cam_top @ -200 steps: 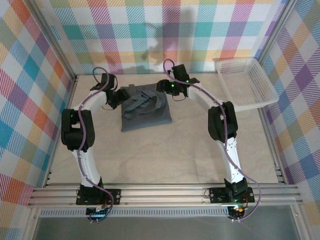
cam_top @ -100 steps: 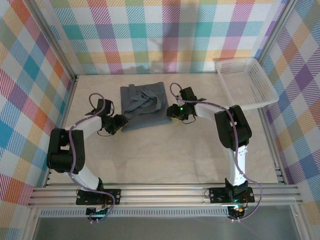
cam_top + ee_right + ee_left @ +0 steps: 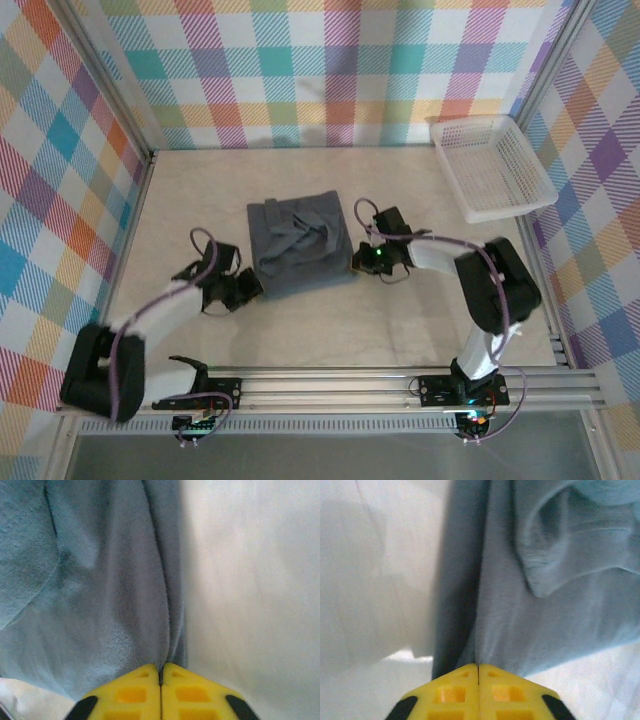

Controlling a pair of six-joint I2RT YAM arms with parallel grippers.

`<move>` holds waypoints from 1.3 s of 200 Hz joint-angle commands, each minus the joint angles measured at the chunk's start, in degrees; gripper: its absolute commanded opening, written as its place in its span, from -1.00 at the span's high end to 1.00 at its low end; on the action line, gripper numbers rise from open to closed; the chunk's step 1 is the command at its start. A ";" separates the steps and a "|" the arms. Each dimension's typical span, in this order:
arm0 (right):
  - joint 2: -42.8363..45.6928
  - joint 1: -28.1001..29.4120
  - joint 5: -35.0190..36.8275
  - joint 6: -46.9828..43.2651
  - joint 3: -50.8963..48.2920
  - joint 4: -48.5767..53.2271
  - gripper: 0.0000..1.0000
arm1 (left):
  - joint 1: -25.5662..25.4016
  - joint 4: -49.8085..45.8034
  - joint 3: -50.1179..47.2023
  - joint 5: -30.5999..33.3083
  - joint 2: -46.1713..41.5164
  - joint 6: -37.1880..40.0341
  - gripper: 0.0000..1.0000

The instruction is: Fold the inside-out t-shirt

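The dark slate-grey t-shirt [image 3: 300, 248] lies on the table as a wrinkled, roughly square bundle with loose folds on top. My left gripper [image 3: 250, 290] sits at its near left corner, shut on the cloth edge. At the near right corner my right gripper [image 3: 358, 263] is shut on the fabric too. In the left wrist view the yellow tips [image 3: 478, 667] meet with the t-shirt [image 3: 545, 605] pinched between them. The right wrist view has the right gripper [image 3: 161, 669] closed on a fold of the t-shirt [image 3: 100, 605].
A white mesh basket [image 3: 490, 165] stands at the back right against the checked wall. Pale tabletop [image 3: 420, 320] stretches in front of the shirt and to both sides. Aluminium rails run along the near edge.
Both arms have drawn back toward the near side, dragging the shirt with them. The bundle has slid from the back of the table to its middle.
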State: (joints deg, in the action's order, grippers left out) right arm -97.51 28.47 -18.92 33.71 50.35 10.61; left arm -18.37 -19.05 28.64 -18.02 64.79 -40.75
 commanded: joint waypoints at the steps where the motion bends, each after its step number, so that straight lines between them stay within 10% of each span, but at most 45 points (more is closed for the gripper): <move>1: 6.53 2.39 -1.12 -0.43 -3.85 7.07 0.35 | -5.22 -10.05 -4.59 3.68 -11.08 -8.82 0.19; 21: 13.54 4.17 1.58 2.15 -2.68 11.85 0.20 | -6.05 -17.95 -2.60 5.39 -19.70 -9.72 -0.19; 102: 3.01 6.92 0.08 10.15 7.18 3.35 0.13 | -6.05 -6.59 4.82 5.88 -5.50 -5.94 -0.24; 124: -1.04 7.36 -0.61 10.77 9.66 1.25 0.56 | -6.05 -2.91 7.61 5.95 1.01 -4.49 -0.23; 145: -1.04 7.35 1.20 11.64 10.64 1.31 1.00 | -5.82 -2.35 9.71 8.13 6.69 -2.54 -0.08; 202: 1.61 7.37 1.53 13.29 9.00 0.75 1.00 | -5.56 -0.47 10.47 9.76 12.36 -1.86 0.14; 260: 2.04 7.36 2.00 13.66 9.71 0.79 1.00 | -5.23 0.48 13.74 10.02 15.45 -1.50 0.83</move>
State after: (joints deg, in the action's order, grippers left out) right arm -97.54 35.81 -17.39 46.52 59.37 11.99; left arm -24.18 -20.27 39.88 -8.75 79.13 -42.92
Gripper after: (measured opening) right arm 0.047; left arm 0.205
